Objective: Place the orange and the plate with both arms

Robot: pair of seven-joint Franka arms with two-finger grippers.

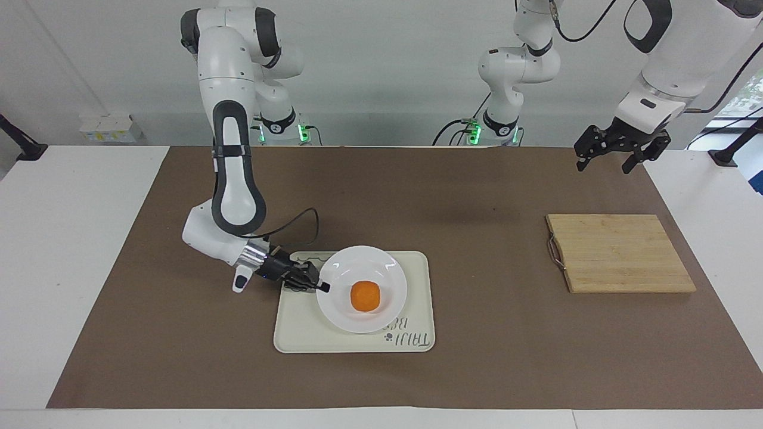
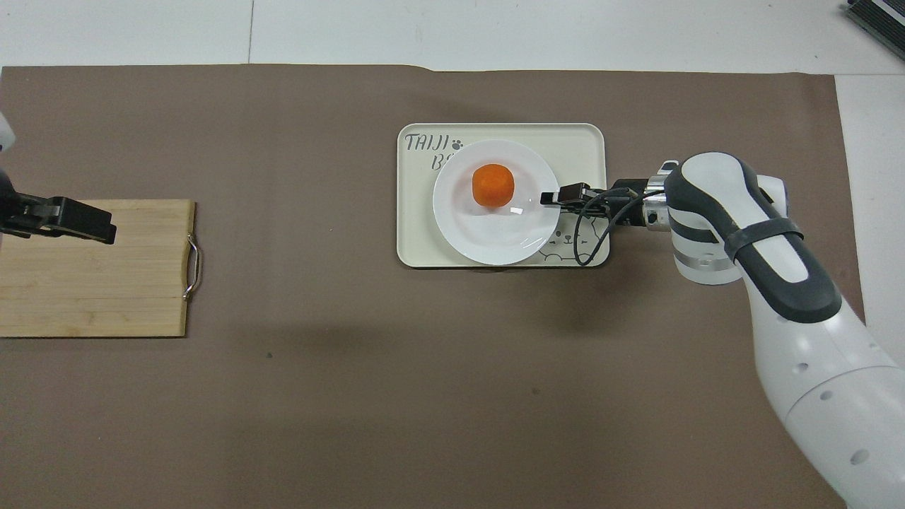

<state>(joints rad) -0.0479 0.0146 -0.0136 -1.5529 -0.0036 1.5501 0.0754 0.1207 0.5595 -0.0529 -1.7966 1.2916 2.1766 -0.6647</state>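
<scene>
The right gripper (image 1: 322,287) has its black fingers (image 2: 550,198) at the rim of the plate (image 1: 390,275), at the plate's three o'clock in the overhead view; whether they clamp the rim or have let go cannot be told. The glossy white round plate lies on a cream rectangular tray (image 1: 418,301) with rounded corners and a bear print. The small, round, matt orange (image 1: 365,296) sits in the plate's sunken centre. The left gripper (image 1: 608,157) waits with fingers spread apart, holding nothing, over the slatted wooden cutting board (image 1: 620,253) with its metal handle, at the tray's nine o'clock in the overhead view on the worktop
</scene>
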